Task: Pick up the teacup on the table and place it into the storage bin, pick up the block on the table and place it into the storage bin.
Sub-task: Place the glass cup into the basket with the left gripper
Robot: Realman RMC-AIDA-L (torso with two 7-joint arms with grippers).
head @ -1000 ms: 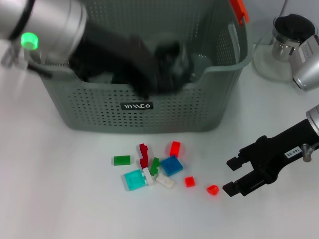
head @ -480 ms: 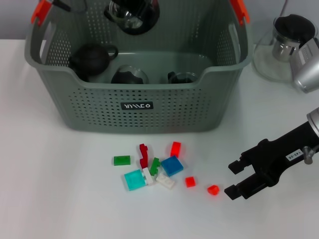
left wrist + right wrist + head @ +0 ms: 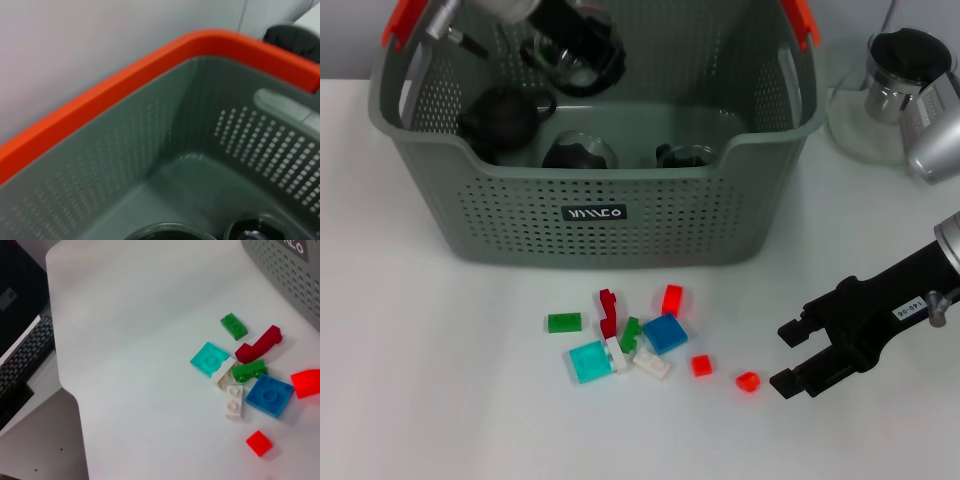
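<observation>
White tabletop (image 3: 430, 400) fills the scene, and at its far left the left gripper (image 3: 560, 45) hangs high over the back corner of the large grey-green perforated storage bin (image 3: 600, 215); whether its fingers are parted cannot be told. Below it, inside the bin, sit dark round teaware pieces (image 3: 505, 120), but the cup part is not yet done. In front of the bin lies a scatter of small plastic blocks, among them a blue square one (image 3: 665, 332). Just beside the right gripper (image 3: 790, 357), on its bin-ward side, rests a small red block (image 3: 747, 381). Its black fingers stand spread apart, holding nothing, likely lined up to take that block.
</observation>
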